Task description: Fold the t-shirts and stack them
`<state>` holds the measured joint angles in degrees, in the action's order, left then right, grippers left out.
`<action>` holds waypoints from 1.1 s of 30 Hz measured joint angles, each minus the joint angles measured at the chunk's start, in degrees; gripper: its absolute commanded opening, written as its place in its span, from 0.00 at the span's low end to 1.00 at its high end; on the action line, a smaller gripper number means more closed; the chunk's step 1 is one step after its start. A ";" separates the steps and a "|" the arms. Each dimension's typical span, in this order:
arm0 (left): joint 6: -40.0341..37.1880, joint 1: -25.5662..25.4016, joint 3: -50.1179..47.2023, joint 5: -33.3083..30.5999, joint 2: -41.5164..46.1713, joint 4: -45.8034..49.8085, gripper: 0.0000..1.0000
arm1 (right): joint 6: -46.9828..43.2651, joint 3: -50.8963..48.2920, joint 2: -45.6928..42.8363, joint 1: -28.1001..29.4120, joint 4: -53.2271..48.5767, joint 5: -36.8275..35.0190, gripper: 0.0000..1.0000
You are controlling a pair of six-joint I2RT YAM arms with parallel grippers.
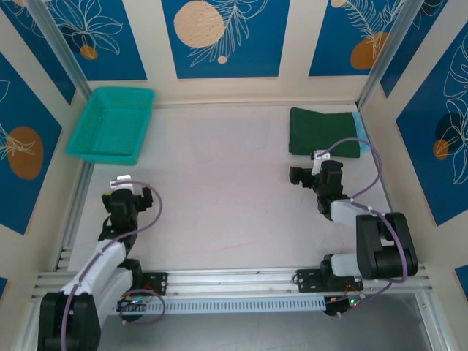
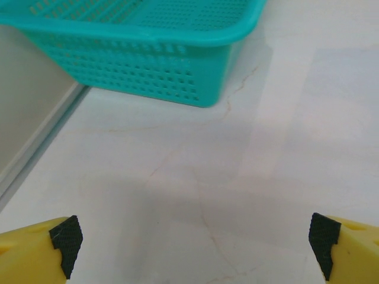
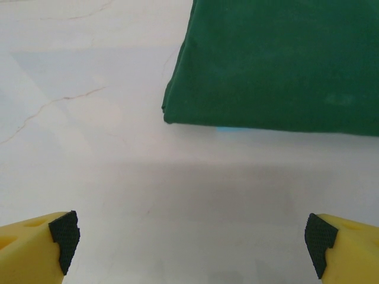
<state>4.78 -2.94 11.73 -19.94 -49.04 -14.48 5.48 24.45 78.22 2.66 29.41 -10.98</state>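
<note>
Peeking under green shirt (image 3: 278,59) | blue shirt (image 3: 227,128) edge | right pincer (image 3: 192,242) spread

You have bare table (image 1: 219,190) across the middle; the basket (image 1: 113,123) blocks far left, the folded green shirt (image 1: 322,131) far right.

table (image 1: 219,190) | left: teal basket (image 1: 113,124) | right: green shirt (image 1: 322,131) atop blue shirt (image 3: 225,128)

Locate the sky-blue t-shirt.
The sky-blue t-shirt lies far right on the table in the top view, beneath the folded dark green t-shirt, a sliver peeking out, just beyond the right gripper.
</note>
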 measured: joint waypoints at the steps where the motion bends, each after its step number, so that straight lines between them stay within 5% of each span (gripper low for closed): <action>1: -0.72 0.00 0.22 0.63 -2.10 -1.22 1.00 | 0.02 0.09 1.20 -0.26 1.27 0.31 1.00; 6: -2.40 0.07 1.20 2.51 -13.03 -9.01 1.00 | -0.02 -0.28 8.04 -1.01 10.03 2.05 0.99; 22: -5.22 -0.31 7.32 13.25 -34.82 -31.21 1.00 | -1.11 -8.92 8.70 3.39 26.99 -3.02 0.99; 33: -6.84 -1.03 11.23 16.11 -39.28 -31.36 1.00 | 0.98 -2.16 9.11 -1.18 21.07 -3.78 1.00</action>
<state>-2.07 -3.97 22.96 -3.84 -88.31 -45.84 6.46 22.28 87.33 1.48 50.48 -14.76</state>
